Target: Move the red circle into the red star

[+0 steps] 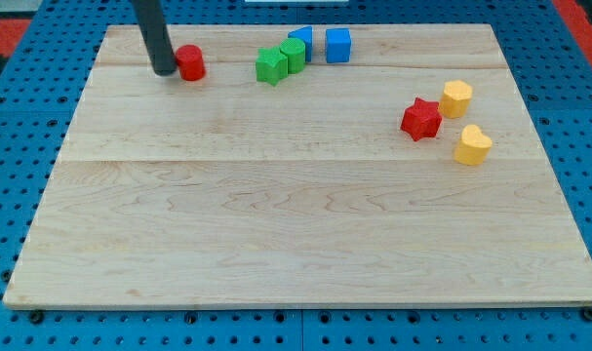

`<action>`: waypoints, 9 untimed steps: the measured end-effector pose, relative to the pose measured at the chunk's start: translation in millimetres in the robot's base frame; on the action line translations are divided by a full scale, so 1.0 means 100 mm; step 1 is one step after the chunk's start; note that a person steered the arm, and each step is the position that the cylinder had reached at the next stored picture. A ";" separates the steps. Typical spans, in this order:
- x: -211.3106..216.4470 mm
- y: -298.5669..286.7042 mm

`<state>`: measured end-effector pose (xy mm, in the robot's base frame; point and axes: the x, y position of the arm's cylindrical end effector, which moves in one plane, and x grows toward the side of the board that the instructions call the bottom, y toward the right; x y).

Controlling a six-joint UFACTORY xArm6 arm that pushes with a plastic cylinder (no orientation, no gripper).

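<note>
My tip [164, 71] touches the red circle's [190, 62] left side, upper left; no jaws here. Light, rigid, likely slides; push toward red star [421, 119]

We have one camera only, set above the near edge of the wooden board [305, 244], looking down and across it at moderate range; nearly the whole board shows.
</note>
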<state>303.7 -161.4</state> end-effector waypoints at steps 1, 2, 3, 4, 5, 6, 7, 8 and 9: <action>-0.30 -0.27; -0.55 -0.02; 0.04 0.51; 0.61 0.71; 0.77 0.38; 0.92 1.08; 0.92 1.64; 0.64 0.95; 0.60 1.59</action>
<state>364.2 -2.2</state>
